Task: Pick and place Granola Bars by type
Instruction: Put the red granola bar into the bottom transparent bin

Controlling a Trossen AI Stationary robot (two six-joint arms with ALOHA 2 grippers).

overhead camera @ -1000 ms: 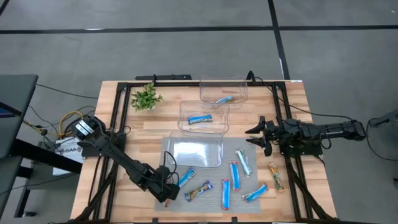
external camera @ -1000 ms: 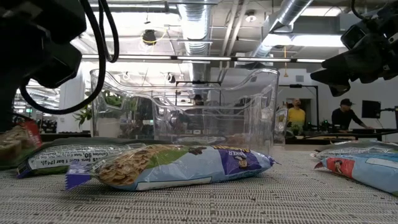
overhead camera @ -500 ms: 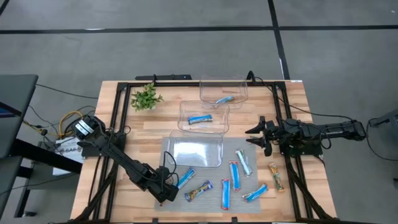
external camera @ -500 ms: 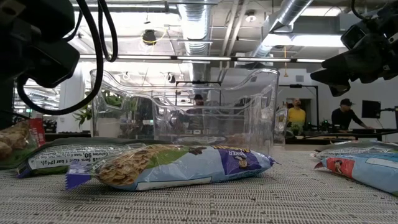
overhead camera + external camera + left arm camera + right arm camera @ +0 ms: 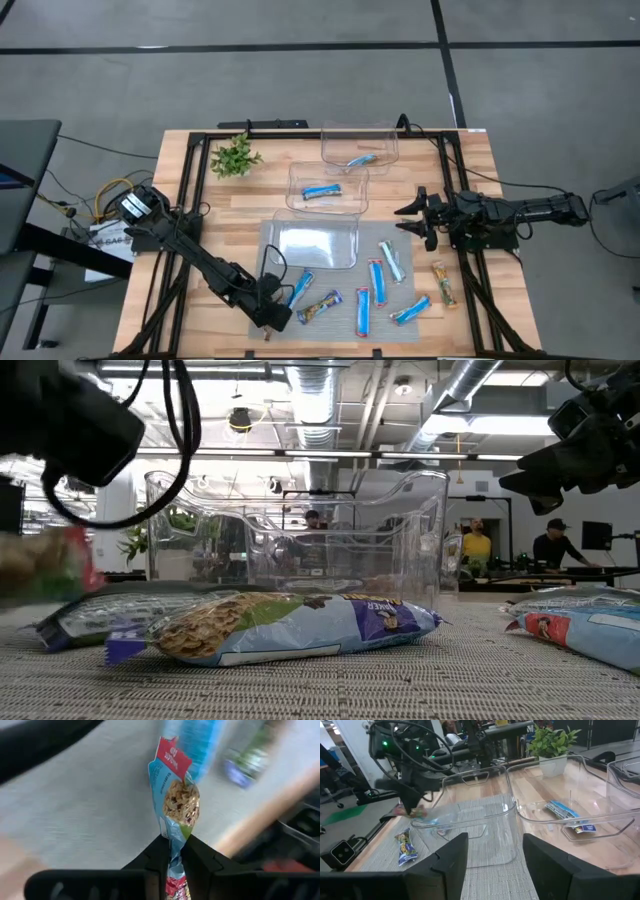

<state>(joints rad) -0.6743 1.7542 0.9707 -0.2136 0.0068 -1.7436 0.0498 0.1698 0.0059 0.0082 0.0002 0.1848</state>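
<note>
Sorting judged early. Three clear bins are set on the bench (image 5: 470, 160): far bin (image 5: 359, 146) holds one pale silvery-blue bar (image 5: 361, 159); middle bin (image 5: 328, 186) one bright blue bar (image 5: 321, 191); near bin (image 5: 317, 243) appears unfilled. About six bars are left loose on the grey mat (image 5: 330, 322); an orange-brown bar (image 5: 443, 283) lies just off it. Potted plant (image 5: 234, 156) is well clear.

Left end effector (image 5: 172, 851) is clamped on a red multicolour bar (image 5: 176, 805), lifted at the mat's near-left corner. Right end effector (image 5: 412, 216) is about half open, waiting beside the bins.

On the wooden counter (image 5: 470, 165), three clear bins (image 5: 317, 243) ran diagonally beside a small plant (image 5: 234, 156). The left claw (image 5: 272, 318) hung over the grey mat's (image 5: 340, 322) corner; wrapped bars (image 5: 376, 282) lay scattered nearby.
</note>
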